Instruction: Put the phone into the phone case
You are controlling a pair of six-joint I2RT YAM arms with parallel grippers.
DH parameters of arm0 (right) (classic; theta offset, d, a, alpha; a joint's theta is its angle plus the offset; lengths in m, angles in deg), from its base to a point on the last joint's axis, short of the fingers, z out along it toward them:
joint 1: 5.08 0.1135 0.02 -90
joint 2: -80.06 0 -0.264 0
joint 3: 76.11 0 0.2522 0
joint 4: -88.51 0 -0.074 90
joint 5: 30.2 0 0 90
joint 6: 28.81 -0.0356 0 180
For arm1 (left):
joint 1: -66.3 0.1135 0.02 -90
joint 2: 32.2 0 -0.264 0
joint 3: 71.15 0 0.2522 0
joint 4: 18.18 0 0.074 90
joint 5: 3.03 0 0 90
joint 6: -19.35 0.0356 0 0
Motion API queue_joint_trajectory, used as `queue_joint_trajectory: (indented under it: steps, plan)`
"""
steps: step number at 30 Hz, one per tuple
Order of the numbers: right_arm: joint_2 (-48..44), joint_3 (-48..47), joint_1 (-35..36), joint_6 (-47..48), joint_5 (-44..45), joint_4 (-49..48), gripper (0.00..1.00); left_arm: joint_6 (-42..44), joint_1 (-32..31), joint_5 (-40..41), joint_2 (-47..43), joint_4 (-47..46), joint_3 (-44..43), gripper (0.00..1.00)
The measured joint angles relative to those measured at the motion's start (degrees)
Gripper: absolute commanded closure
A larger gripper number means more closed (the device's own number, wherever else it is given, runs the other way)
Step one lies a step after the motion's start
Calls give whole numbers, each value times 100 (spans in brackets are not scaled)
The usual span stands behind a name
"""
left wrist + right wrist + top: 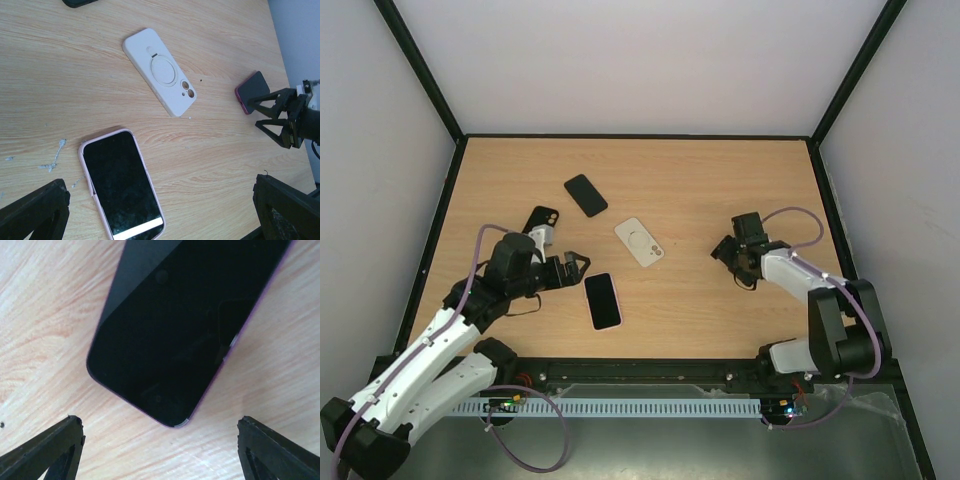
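While the right pincer (159,419) hangs spread, the purple-edged phone (185,325) lies flat, its end between the fingertips (55,445).

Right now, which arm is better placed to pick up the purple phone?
Right. The right gripper, open, hovers directly over the purple phone, a finger either side of its end. The left gripper sits across the table beside the pink phone.

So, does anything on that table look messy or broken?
Only slightly. A few whitish flecks mark the table just left of the pink-edged phone, like scuffs or dried residue. That phone lies flat, screen up, and the white case lies flat, back up. Neither shows cracks.
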Motion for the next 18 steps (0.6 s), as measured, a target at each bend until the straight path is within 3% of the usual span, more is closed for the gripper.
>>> queue_joint_trajectory:
  steps: [10,18]
  plan:
    - [603,-686,179,66,114,20,19,-173,2,-92,175,-216,389,0]
    - [625,-1137,1753,1095,-79,-544,6,-243,0,-136,225,-343,522,1]
